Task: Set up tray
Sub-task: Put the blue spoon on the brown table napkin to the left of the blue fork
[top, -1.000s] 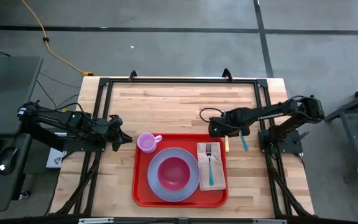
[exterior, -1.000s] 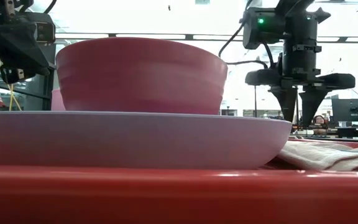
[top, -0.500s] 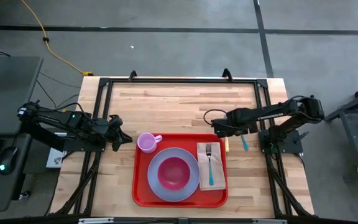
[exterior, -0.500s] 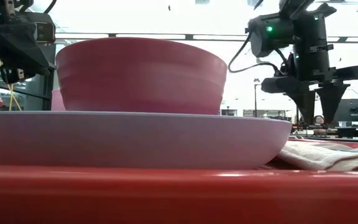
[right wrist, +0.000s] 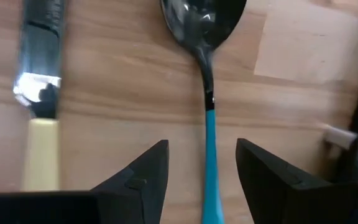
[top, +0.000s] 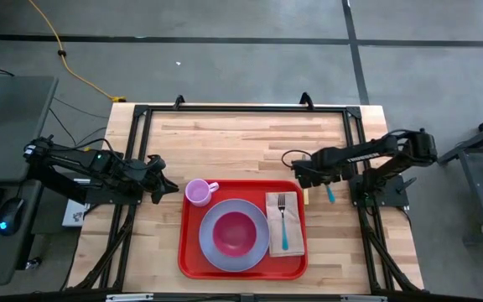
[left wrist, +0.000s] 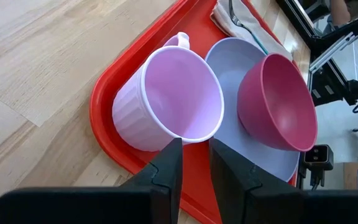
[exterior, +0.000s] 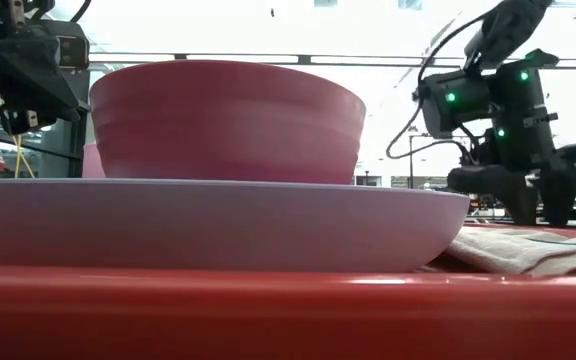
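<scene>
1. Grey concrete floor surrounds a wooden table point(top: 250, 134) framed in black metal, as seen from above.
2. The red tray point(top: 243, 267) is seen lying flat on the table's near half, roughly midway between the two arms.
3. A lilac plate point(top: 254, 248) is set on the tray, and a dark pink bowl point(top: 234, 231) is placed upright in its middle.
4. A pink cup point(top: 198, 192) is stood upright in the tray's far left corner, just beside the plate.
5. A tan napkin point(top: 284, 223) is laid on the tray's right side, and a fork point(top: 283, 221) with a teal handle is laid along it.
6. A knife point(right wrist: 41, 118) with a cream handle and a spoon point(right wrist: 205, 56) with a teal handle are found on the bare wood just right of the tray, side by side and apart from each other.
7. The right gripper point(top: 298, 174) is held low above the wood near the tray's far right corner; in its wrist view the fingers point(right wrist: 145, 177) are seen spread, with the spoon's handle lying between them and nothing pinched.
8. The left gripper point(top: 168, 185) is held left of the tray, near the cup; its fingers point(left wrist: 166, 171) are seen parted by a narrow gap, pointed at the cup's side, with nothing gripped.
</scene>
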Controlling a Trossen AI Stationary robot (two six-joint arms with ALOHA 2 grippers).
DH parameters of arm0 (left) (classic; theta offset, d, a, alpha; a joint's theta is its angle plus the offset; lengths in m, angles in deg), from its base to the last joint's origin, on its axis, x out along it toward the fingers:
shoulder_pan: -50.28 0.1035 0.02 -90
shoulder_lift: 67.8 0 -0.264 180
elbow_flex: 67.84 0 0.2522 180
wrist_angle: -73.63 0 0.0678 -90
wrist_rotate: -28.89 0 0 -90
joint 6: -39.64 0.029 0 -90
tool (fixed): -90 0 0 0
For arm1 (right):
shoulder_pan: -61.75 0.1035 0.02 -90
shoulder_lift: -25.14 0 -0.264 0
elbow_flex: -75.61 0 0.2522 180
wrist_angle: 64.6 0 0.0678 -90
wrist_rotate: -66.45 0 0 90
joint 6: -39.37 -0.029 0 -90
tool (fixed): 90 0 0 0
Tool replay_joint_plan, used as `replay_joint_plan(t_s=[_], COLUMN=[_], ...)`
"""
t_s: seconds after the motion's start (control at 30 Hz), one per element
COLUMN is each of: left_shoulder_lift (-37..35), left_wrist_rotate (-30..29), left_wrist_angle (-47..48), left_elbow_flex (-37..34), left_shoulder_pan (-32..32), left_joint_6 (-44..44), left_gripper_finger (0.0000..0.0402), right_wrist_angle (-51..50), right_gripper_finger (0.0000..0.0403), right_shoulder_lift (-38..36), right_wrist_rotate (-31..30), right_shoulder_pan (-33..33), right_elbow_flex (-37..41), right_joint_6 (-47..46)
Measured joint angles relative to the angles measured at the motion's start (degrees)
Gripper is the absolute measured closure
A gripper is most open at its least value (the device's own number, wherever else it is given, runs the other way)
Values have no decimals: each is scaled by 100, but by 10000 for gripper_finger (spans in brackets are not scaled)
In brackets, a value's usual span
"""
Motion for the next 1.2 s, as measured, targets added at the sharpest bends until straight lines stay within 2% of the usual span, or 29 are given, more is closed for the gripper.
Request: replay_joint_plan(t_s=[0.17,0.43,0.93,1.2], left_shoulder_lift=[0,1,1,-1], left_wrist_rotate=[0,2,4,4], left_wrist_angle=[0,1,0,0], left_elbow_flex=[0,0,0,-2], left_shoulder_pan=[2,1,2,0], left_joint_6=[-26,-151,-153,-153], left_gripper_finger=[291,291,291,291], right_wrist_angle=[561,686,711,706], right_gripper_finger=[245,277,397,400], right_shoulder_lift=[-27,-23,-5,-5], right_wrist_rotate=[88,213,193,225], right_shoulder_pan=[-259,-567,-670,-672], right_elbow_flex=[364,436,450,443], right_joint_6=[325,647,909,797])
